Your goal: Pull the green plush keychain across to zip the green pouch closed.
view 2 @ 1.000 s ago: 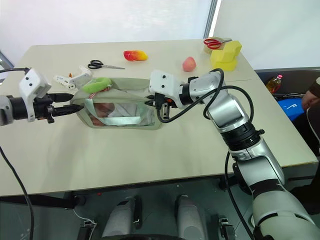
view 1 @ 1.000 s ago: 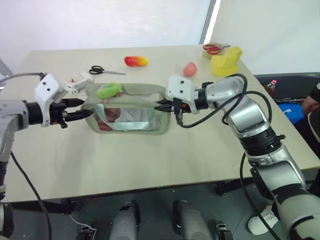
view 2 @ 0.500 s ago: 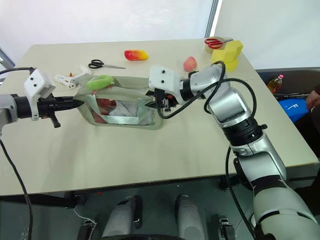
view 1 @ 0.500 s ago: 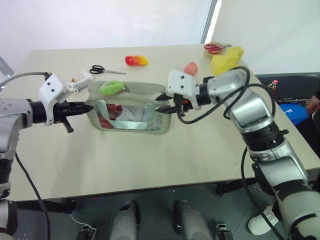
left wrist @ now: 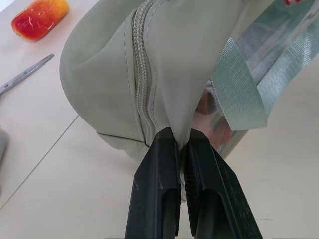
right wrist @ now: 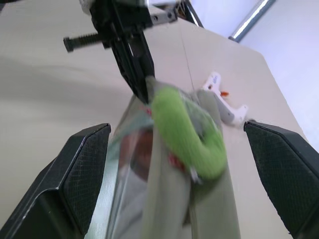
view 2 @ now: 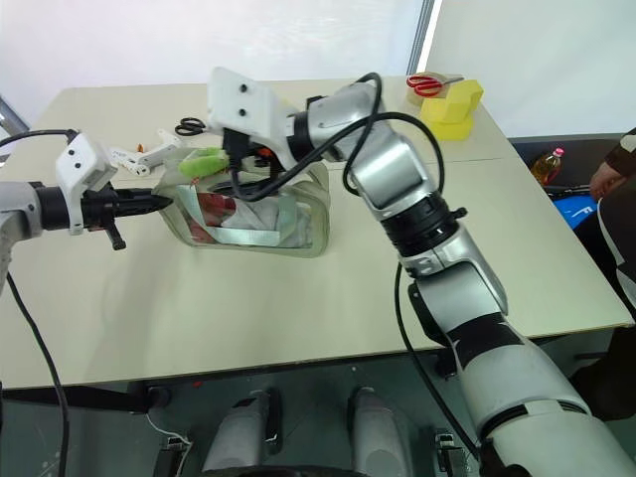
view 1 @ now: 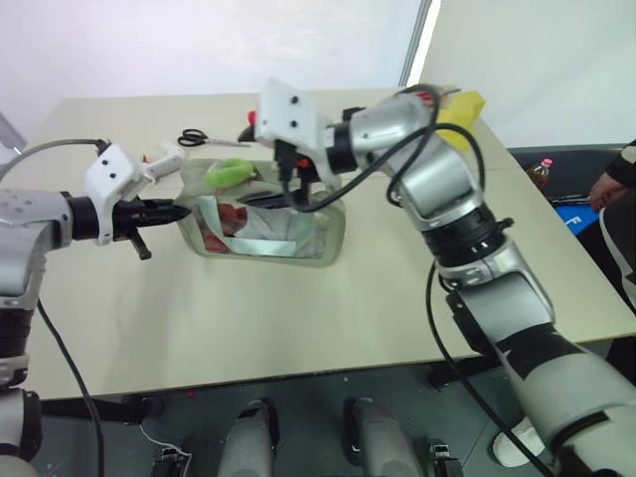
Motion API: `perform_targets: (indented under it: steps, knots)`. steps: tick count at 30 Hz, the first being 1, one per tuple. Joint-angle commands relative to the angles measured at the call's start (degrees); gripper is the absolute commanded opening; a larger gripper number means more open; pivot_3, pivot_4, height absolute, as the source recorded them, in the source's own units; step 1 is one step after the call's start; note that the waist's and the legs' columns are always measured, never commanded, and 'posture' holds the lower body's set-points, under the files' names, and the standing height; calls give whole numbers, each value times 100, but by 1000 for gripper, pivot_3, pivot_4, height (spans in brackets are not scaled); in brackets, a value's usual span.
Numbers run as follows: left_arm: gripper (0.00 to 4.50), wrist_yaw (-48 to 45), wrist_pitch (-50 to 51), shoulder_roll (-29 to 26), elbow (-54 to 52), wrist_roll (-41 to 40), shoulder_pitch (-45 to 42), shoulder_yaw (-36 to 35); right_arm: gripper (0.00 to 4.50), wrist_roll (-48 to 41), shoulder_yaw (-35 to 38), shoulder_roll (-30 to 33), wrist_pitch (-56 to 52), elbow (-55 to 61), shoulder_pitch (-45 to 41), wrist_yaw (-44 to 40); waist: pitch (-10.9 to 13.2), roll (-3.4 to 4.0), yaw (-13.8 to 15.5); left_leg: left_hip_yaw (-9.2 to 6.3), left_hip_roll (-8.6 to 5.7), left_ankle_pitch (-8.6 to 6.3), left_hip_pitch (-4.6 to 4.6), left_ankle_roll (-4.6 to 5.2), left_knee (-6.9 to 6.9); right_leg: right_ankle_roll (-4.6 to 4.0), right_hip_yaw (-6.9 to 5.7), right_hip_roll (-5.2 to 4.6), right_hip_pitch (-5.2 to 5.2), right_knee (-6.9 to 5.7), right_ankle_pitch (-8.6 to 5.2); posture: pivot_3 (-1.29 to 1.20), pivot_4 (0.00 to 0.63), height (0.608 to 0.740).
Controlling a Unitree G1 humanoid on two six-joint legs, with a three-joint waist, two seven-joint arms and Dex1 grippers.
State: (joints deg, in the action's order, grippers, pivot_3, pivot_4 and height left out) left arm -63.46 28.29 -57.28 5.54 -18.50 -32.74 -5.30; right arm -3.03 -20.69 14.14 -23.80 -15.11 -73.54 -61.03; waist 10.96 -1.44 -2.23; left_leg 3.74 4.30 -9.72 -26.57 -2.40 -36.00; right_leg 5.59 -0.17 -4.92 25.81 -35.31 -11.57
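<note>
The green pouch (view 1: 298, 231) stands on the table with its clear window facing me. My left gripper (left wrist: 180, 137) is shut on the fabric at the pouch's left end, right beside the zipper (left wrist: 142, 74). The green plush keychain (view 1: 227, 174) lies on the pouch's top near that left end. My right gripper (view 1: 290, 187) hovers over the pouch top just right of the keychain, its fingers (right wrist: 87, 167) spread wide open and empty. In the right wrist view the keychain (right wrist: 184, 134) lies ahead between them, with the left gripper (right wrist: 134, 62) beyond it.
Black scissors (view 1: 199, 139) and a white tool (view 1: 164, 159) lie behind the pouch's left end. A yellow block (view 2: 452, 104) and red scissors (view 2: 427, 84) sit at the far right corner. A person (view 1: 611, 184) is beyond the table's right edge.
My right gripper let go of the pouch's right end, opened wide and swung left and up over the pouch toward the keychain. The left gripper closed on the left end.
</note>
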Motion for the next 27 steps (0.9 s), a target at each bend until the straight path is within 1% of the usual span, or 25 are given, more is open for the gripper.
perform_targets:
  steps: [1,8,9,10,12,17,20,23,27]
  knots:
    - [0,9,17,-18,-155,-14,-84,-46,4449,164,14,-121,368,-387,-272,144,-1,-1,0,0,0,-1,0,-1,0,0,0,0,-1,0,0,0,150,740]
    - [0,-8,17,-66,-164,-11,-41,-91,4449,276,-77,-309,646,-697,-282,92,0,-1,-10,0,4,-4,2,-7,4,0,0,3,0,-1,0,0,150,740]
    - [0,-14,20,-72,-163,-13,-45,-92,3935,327,-99,-302,724,-755,-278,105,0,-1,-9,0,6,-1,2,-1,4,0,0,6,0,-1,0,0,150,740]
    - [0,-21,21,-77,-167,-16,-48,-93,3628,350,-105,-302,762,-791,-275,109,0,-1,-7,0,8,0,2,-1,4,0,0,8,0,-1,0,0,150,740]
    - [0,-22,18,-71,-150,-7,-77,-76,2715,351,-82,-316,792,-846,-277,91,0,-1,-6,0,10,0,2,-1,4,0,0,10,0,-1,0,0,150,740]
    - [0,-27,24,-51,-131,6,-112,-41,80,361,13,-327,817,-903,-292,126,0,-1,-9,0,17,-7,3,-11,1,-1,0,16,0,-2,0,0,150,740]
    - [0,-29,22,-48,-133,20,-112,-29,29,300,124,-204,732,-802,-336,47,0,-1,-6,0,21,-5,3,-10,2,-1,0,18,0,-2,0,0,150,740]
    - [0,-34,43,-54,-141,20,-95,-42,29,447,343,393,643,-549,-369,86,0,0,18,1,21,-6,1,-11,1,-1,0,19,1,-1,0,0,150,740]
    - [0,-24,49,-51,-146,29,-62,-46,29,495,650,1141,191,-104,-168,260,0,0,50,6,22,-8,0,-15,0,-2,0,17,2,5,0,0,150,740]
